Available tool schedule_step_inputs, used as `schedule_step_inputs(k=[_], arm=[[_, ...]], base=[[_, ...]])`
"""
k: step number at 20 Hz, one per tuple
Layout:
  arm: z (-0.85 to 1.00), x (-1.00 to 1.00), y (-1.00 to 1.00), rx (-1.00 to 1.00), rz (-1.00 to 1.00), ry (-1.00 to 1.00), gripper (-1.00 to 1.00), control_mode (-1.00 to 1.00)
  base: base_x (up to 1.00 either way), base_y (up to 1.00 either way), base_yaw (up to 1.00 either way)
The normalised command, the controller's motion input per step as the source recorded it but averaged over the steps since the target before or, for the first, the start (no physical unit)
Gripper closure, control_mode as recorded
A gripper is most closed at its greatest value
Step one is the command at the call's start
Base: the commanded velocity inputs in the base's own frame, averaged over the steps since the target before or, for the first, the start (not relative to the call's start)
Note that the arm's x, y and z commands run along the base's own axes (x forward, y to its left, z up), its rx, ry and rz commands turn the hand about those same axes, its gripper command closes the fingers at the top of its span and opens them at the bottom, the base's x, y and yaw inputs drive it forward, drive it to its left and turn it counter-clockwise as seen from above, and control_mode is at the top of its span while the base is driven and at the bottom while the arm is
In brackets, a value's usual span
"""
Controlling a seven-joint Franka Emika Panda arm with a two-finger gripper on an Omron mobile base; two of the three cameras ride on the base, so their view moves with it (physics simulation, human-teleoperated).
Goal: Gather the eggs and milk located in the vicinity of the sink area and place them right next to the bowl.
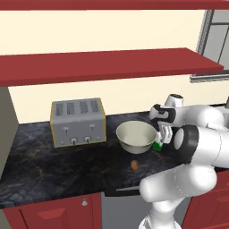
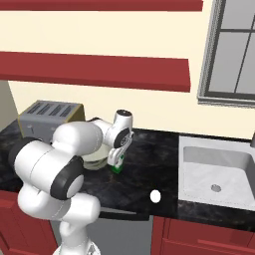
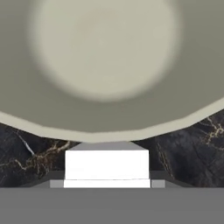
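The gripper (image 1: 164,136) stood low over the dark marble counter (image 1: 53,165), just at the 3 o'clock side of the bowl (image 1: 136,136) as the left base view had it. Its jaws were pinching the milk (image 1: 158,145), a small white carton whose green base showed below the fingers, resting on or just above the counter. In the right base view the same carton (image 2: 116,167) sat beneath the gripper (image 2: 116,160), touching or nearly touching the bowl's rim (image 2: 97,160) at the bowl's 3 o'clock; actual contact between carton and bowl could not be determined.

In the hand view the white top of the carton (image 3: 106,165) lay at 6 o'clock, held between the fingertips, with the off-white bowl (image 3: 105,65) spreading across the upper frame directly beyond it.

The egg (image 1: 134,165), small and brown, lay on the counter near the bowl's 6 o'clock in the left base view, apart from the bowl's foot. A small white oval object (image 2: 155,196) lay on the counter near its front edge in the right base view, between the arm and the sink (image 2: 219,174).

The sink basin, pale grey with a round drain, was set in the counter at the carton's 3 o'clock, well apart. A grey four-slot toaster (image 1: 78,121) stood at the bowl's 9 o'clock, near it but not touching.
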Motion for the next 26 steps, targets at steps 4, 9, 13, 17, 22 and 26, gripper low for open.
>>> schedule_step_inputs(k=[4, 9, 13, 17, 22, 26], arm=[[0.0, 0.0, 0.0, 0.0, 0.03, 0.0, -1.0, -1.0], [0.0, 0.0, 0.0, 0.0, 0.0, 0.0, -1.0, -1.0], [0.02, 0.0, 0.0, 0.0, 0.0, 0.0, -1.0, -1.0], [0.14, 0.0, -0.01, 0.0, 0.0, 0.0, -1.0, -1.0], [0.22, -0.07, -0.16, 0.0, 0.0, 0.0, -1.0, -1.0], [0.13, -0.09, -0.25, -0.01, 0.0, 0.0, -1.0, -1.0]], base=[[0.0, 0.0, 0.0], [0.0, 0.0, 0.0], [0.0, 0.0, 0.0], [0.0, 0.0, 0.0], [0.0, 0.0, 0.0], [0.0, 0.0, 0.0]])
